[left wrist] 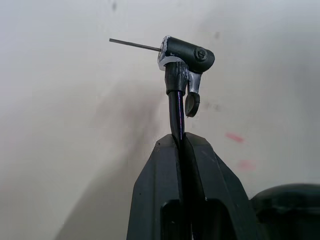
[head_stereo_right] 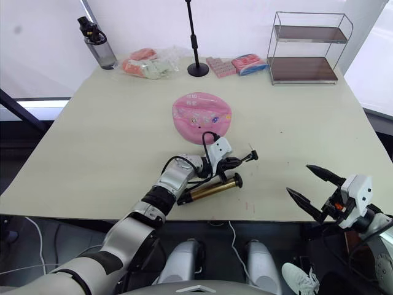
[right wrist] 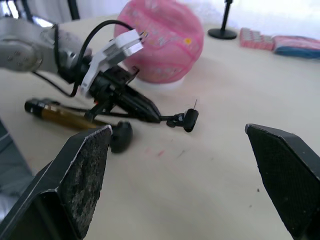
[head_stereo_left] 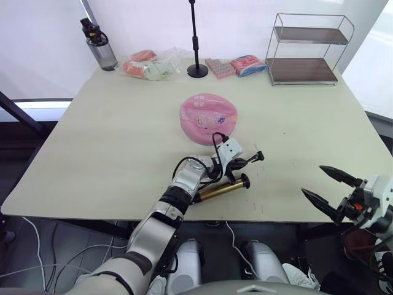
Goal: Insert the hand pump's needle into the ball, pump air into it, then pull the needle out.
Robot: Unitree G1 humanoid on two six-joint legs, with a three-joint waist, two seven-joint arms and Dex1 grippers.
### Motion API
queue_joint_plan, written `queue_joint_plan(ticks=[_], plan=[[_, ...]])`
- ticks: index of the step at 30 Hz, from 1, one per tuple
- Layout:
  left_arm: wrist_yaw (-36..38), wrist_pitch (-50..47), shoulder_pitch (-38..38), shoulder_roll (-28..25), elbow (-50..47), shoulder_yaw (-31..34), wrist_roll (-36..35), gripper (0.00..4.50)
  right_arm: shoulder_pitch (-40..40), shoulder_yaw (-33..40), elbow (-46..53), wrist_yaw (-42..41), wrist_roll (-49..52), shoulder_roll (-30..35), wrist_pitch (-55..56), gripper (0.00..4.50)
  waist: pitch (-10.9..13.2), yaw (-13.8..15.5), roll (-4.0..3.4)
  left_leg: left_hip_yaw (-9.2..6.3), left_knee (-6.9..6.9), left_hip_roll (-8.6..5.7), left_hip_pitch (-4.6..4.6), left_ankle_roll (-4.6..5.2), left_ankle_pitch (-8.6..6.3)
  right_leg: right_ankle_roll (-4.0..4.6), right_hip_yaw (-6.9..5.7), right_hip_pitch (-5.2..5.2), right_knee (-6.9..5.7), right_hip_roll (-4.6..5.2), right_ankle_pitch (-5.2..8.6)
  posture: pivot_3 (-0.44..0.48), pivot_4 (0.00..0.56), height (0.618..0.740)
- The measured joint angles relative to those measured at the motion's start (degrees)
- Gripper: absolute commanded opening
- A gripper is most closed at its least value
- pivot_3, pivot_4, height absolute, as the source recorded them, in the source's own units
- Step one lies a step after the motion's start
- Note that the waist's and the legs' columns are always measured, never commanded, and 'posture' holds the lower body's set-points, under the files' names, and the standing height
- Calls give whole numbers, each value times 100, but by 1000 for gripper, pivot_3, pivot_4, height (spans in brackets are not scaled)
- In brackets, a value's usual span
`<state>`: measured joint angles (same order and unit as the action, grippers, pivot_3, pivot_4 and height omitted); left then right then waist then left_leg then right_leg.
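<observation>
The pink ball (head_stereo_left: 207, 118) sits rounded but a little soft in the middle of the table. Just in front of it my left gripper (head_stereo_left: 245, 161) is shut on the pump's thin black hose (left wrist: 175, 107), a little behind the black fitting (left wrist: 187, 52). The needle (left wrist: 135, 45) sticks out sideways from that fitting, clear of the ball. The gold hand pump (head_stereo_left: 220, 189) lies on the table under my left wrist, its black handle end (right wrist: 120, 136) pointing right. My right gripper (head_stereo_left: 312, 179) hangs open over the table's front right part, with nothing between its fingers (right wrist: 85, 165).
Along the far edge stand a dark water bottle (head_stereo_left: 101, 46), a bag of packets (head_stereo_left: 150, 64), a black microphone stand (head_stereo_left: 196, 43), pink packets (head_stereo_left: 236, 66) and a two-shelf wire rack (head_stereo_left: 307, 49). The table's front edge (head_stereo_left: 276, 220) runs close to both grippers.
</observation>
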<state>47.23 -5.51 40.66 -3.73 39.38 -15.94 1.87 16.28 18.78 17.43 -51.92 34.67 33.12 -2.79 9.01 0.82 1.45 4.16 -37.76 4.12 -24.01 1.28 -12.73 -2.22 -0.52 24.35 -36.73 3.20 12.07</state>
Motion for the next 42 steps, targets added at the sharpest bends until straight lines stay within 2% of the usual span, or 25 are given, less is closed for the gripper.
queue_joint_plan(ticks=[4, 13, 18, 27, 42], plan=[[198, 501, 42, 41, -62, 16, -92, 25, -237, -6, 212, 627, 317, -180, -666, 4500, 0, 2, 0, 0, 0, 0, -4, 0, 0, 1, 0, 2, 0, -1, -1, 0, 150, 731], [575, 691, -6, 182, -392, 223, -584, 25, -905, -360, 678, 2402, 1029, -602, -2553, 4500, -1, -8, -2, -8, -2, 1, -51, 1, 1, 22, 0, 44, -2, -7, -13, 0, 150, 731], [850, 585, -135, 177, -595, 248, -834, 25, -1711, -436, 690, 3523, 2041, -1027, -3652, 4500, -1, -2, -3, -15, -9, 2, -63, 2, 1, 21, -5, 47, -2, -9, -15, 0, 150, 731], [1091, 533, -152, 148, -729, 251, -957, 25, -2104, -191, 588, 4113, 3505, -1039, -4328, 4500, -1, -8, -3, -20, -21, 2, -68, 4, 0, 8, -8, 46, -6, -10, -21, 0, 150, 731], [1264, 531, -271, 80, -840, 242, -1006, 25, -2153, -178, 401, 4249, 4008, -735, -4534, 4500, -2, -9, -4, -22, -37, 4, -72, 5, -1, 9, -8, 45, -10, -12, -21, 0, 150, 731]])
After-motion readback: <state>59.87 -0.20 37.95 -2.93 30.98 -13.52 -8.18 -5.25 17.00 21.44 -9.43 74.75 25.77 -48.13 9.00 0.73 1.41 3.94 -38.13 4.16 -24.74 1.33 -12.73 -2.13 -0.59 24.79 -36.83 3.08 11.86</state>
